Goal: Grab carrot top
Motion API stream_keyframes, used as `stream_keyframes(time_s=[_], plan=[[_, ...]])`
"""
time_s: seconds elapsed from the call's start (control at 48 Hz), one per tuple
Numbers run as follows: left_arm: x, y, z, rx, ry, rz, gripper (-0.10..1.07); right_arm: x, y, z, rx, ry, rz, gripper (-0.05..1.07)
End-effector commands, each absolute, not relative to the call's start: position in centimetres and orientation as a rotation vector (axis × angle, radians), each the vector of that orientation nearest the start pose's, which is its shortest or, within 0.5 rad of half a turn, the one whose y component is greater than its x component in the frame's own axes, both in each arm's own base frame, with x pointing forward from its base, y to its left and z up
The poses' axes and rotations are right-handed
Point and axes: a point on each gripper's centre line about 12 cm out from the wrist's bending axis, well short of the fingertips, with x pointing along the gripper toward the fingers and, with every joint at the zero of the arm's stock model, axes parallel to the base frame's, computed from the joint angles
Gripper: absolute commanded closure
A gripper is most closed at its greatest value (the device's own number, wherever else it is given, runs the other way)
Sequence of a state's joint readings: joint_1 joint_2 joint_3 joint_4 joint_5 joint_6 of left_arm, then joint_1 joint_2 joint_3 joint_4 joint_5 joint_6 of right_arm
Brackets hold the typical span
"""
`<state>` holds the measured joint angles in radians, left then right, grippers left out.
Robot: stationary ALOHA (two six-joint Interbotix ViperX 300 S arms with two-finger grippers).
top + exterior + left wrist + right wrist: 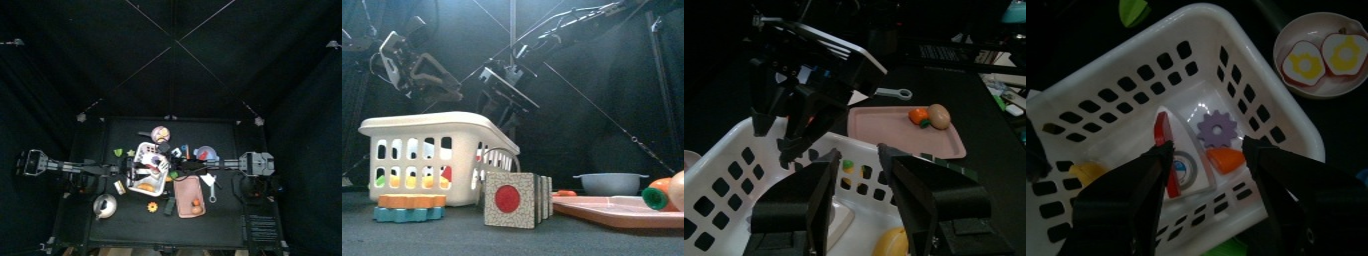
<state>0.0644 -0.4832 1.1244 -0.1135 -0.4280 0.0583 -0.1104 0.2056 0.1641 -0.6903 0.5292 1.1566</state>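
While I look straight down from the top view, both arms meet over the white basket [150,168] left of the pink tray [191,192]. At table height in the front view, the basket stands left with a red-dotted card holder [517,199] before it; the grippers sit above, hard to read.

My left gripper [862,190] hovers over the basket rim, jaws apart, empty. My right gripper [1207,178] looks down into the basket, jaws spread wide, nothing held. Between them lies an orange piece [1225,158], which I take for the carrot top, beside a purple gear [1219,127] and a red-edged wedge [1164,135].

Risk: closing could pinch the gear too, or the arms could collide.
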Motion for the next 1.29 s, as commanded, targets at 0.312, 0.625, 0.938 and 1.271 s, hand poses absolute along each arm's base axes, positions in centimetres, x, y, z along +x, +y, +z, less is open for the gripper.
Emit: stream_keyframes(time_s=[0.312, 0.625, 0.938, 1.271], plan=[[27.1, 2.4, 22.1, -0.041, 0.195, 0.118, 0.2, 42.3, -2.4, 26.2, 0.394, 0.743, -0.727, 0.13], [27.1, 2.5, 22.3, -0.043, 0.19, 0.122, 0.2, 37.3, 2.6, 24.4, 0.506, 0.747, -0.824, 0.13], [27.0, 2.5, 22.0, -0.047, 0.199, 0.124, 0.2, 33.2, 6.9, 21.3, 0.694, 0.95, -0.827, 0.13], [26.9, 2.6, 21.9, -0.053, 0.202, 0.13, 0.2, 32.8, 10.2, 18.4, 0.816, 1.109, -0.813, 0.13]])
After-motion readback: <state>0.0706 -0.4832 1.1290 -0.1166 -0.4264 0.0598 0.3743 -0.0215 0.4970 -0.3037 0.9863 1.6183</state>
